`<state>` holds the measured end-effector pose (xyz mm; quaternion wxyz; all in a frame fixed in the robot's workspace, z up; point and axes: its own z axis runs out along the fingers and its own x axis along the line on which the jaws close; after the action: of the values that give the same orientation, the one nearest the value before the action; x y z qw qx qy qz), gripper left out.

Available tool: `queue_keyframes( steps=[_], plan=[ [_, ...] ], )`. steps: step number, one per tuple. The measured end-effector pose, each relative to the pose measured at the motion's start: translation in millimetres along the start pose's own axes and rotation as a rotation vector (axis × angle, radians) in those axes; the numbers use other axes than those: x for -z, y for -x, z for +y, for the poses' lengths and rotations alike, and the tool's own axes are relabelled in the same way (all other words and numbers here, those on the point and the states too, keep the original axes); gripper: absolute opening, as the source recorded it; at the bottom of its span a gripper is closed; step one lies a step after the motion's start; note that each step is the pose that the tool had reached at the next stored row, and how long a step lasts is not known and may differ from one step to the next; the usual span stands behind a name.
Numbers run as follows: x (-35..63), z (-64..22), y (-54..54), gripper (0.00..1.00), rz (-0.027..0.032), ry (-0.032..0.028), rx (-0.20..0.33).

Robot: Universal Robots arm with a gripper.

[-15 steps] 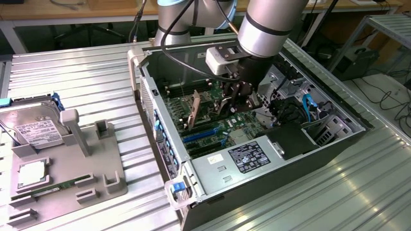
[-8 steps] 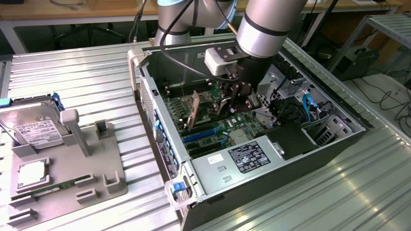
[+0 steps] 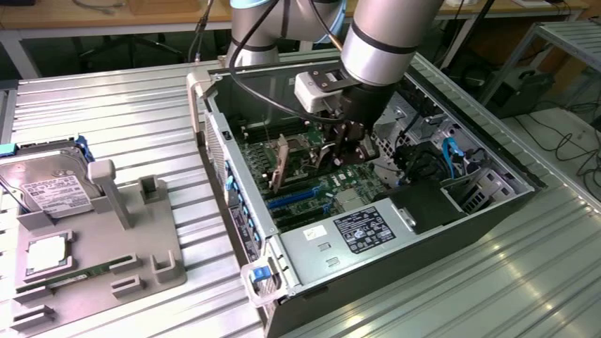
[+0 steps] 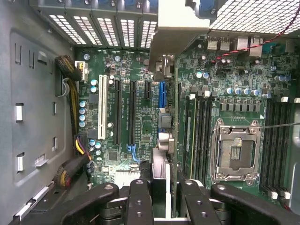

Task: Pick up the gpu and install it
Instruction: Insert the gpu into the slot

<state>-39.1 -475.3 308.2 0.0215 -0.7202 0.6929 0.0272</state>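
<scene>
The gpu (image 4: pixel 169 117) is seen edge-on in the wrist view, a thin card running from my fingers to its pale metal bracket (image 4: pixel 180 33) near the case's rear vents. My gripper (image 4: pixel 166 187) is shut on the card's end, one finger (image 4: pixel 140 201) on each side of it. The card stands upright over the blue slot (image 4: pixel 162 93) of the motherboard (image 4: pixel 140 126); I cannot tell whether it is seated. In the exterior view the gripper (image 3: pixel 345 156) reaches down inside the open computer case (image 3: pixel 235 204), with the gpu's bracket end (image 3: pixel 280 165) towards the exterior view's left.
An empty processor socket (image 4: pixel 234 152) and memory slots lie beside the card. Cable bundles (image 4: pixel 70 70) hang along the case wall. The power supply (image 3: pixel 362 229) fills the case's near corner. A grey fixture (image 3: pixel 141 246) at the exterior view's left holds a hard drive (image 3: pixel 52 184) and a memory stick (image 3: pixel 84 273).
</scene>
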Motion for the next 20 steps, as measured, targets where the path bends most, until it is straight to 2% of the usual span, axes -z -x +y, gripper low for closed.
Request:
queue_keyframes(
  steps=[3, 5, 6, 7, 8, 9, 14, 16, 20],
  plan=[
    [-2.3, 0.0, -0.2, 0.28, -0.0040, -0.0001, 0.000],
    [-3.0, 0.0, -0.1, 0.28, -0.0044, -0.0003, 0.000],
    [-8.9, 0.9, 1.5, 0.28, -0.0043, -0.0012, -0.008],
    [-17.3, 7.9, 2.1, 0.28, -0.0042, -0.0033, -0.038],
    [-23.1, 12.7, 3.0, 0.28, -0.0043, -0.0034, -0.039],
    [-29.4, 13.2, 6.0, 0.28, -0.0043, -0.0035, -0.042],
    [-54.5, 38.7, 3.5, 0.28, -0.0051, -0.0038, -0.044],
    [-67.8, 40.7, 2.7, 0.28, -0.0085, -0.0037, -0.043],
    [-75.3, 40.6, 2.2, 0.28, -0.0085, -0.0038, -0.043]
  ],
)
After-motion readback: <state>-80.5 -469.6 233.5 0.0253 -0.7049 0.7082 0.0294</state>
